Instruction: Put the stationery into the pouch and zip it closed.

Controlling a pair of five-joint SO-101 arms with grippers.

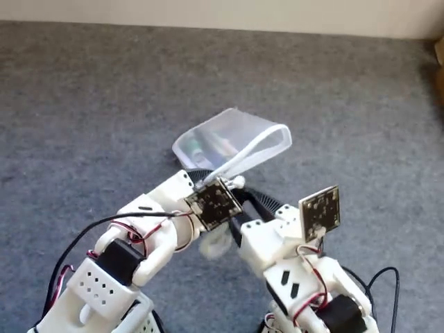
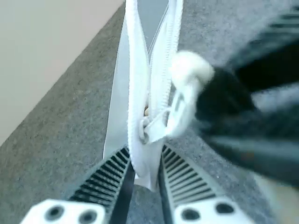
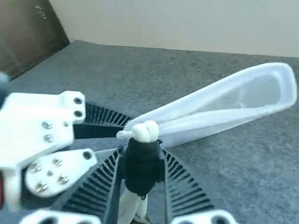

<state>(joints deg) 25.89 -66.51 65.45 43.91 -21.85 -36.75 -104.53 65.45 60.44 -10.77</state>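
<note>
We see the left tool (image 2: 144,154) clamped on the near end of the pouch (image 1: 232,139), its ridged fingers (image 2: 105,175) pressing the white zip tape from both sides. Just beside it, the right tool (image 3: 141,156) is closed on the zip pull (image 3: 142,163), a black tab topped by a white knot. Ahead of both tools the pouch hangs above the grey bench (image 1: 83,104), mouth gaping, with stationery (image 1: 211,147) showing through its clear wall.
</note>
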